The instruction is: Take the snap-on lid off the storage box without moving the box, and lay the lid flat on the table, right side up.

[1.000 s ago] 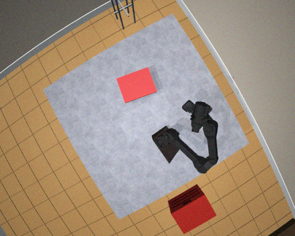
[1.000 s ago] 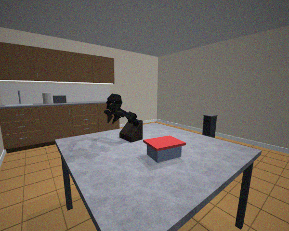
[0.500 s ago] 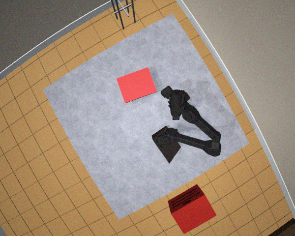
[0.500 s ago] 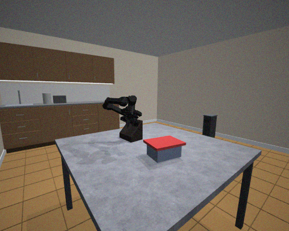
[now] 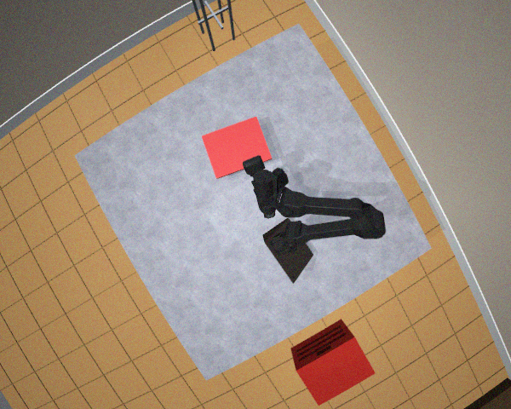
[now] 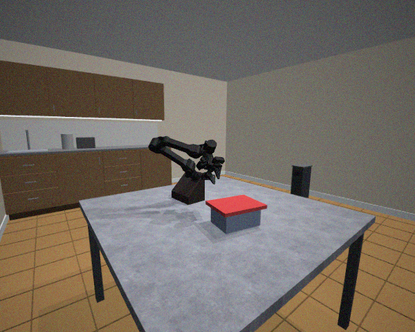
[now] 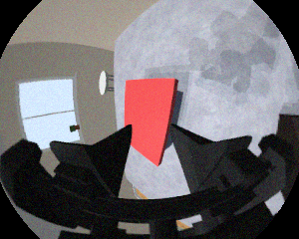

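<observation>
Your pincer stands half open above the table, gripping nothing. You have the red lid seated on the box

Brn cabinets w/ light strip; tiled flr.

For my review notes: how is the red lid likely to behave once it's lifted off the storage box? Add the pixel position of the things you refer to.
The lid [image 5: 233, 145] [image 6: 236, 205] [image 7: 147, 107] is probably stiff, since its broad top looks flat with straight edges. It may tip if held at one edge, being wide and thin. Its rim overhangs the box [image 6: 241, 222], so it likely offers some grip.
</observation>
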Available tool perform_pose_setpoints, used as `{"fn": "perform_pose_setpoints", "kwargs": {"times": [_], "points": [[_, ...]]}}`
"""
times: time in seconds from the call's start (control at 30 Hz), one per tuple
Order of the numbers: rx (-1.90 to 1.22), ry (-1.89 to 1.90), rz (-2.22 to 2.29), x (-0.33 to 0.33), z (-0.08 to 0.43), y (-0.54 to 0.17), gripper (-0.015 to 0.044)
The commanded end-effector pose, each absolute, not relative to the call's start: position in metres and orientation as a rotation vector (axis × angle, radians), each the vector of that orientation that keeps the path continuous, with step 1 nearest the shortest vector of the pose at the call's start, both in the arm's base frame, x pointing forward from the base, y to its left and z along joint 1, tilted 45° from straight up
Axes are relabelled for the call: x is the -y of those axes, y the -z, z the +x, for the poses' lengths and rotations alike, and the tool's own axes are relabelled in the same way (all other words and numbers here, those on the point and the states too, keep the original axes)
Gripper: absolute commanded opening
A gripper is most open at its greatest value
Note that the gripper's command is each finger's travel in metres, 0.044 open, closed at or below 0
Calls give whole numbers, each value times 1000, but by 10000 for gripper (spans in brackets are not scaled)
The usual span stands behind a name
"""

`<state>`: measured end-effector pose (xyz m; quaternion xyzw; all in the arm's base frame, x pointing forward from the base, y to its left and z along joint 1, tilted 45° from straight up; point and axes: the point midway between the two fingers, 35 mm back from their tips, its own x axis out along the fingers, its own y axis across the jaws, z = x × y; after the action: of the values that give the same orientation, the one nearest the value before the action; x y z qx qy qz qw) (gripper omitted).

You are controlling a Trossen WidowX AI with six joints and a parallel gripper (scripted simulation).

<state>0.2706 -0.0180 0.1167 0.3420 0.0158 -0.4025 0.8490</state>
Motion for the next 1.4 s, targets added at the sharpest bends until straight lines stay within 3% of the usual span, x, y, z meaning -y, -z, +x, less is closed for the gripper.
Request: {"fn": "perform_pose_setpoints", "kwargs": {"times": [0.0,1.37], "points": [[-32,761,855,-9,272,-82,235],[-36,765,857,36,287,-41,235]]}}
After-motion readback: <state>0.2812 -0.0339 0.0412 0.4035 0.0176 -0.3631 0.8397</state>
